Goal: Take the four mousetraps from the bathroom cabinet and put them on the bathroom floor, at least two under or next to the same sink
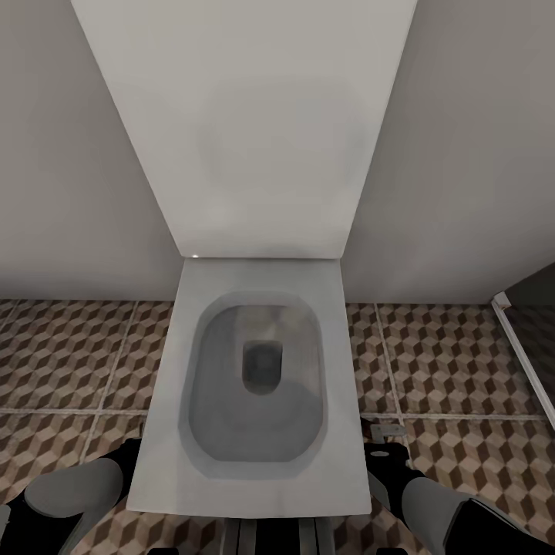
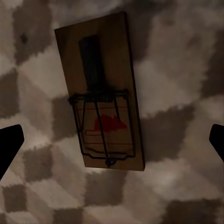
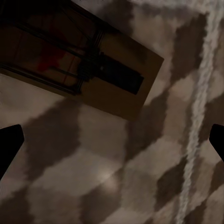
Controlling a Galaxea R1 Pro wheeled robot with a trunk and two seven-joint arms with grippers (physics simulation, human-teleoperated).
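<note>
While looking straight down at a white toilet (image 1: 254, 385) on the bathroom floor (image 1: 69, 354) from the head, saw a mousetrap (image 2: 100, 93) lying flat lengthwise under the wide-spread left gripper (image 2: 112, 142), plus another mousetrap (image 3: 79, 58) slanted beyond the equally splayed right gripper (image 3: 112, 142).

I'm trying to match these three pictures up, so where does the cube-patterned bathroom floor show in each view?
Head view: the bathroom floor runs across the lower half, either side of the white toilet.
Left wrist view: it surrounds a mousetrap lying flat on it.
Right wrist view: it lies around another mousetrap, crossed by a pale grout line.
Shared landmark: pale grout lines, in the head and right wrist views.
</note>
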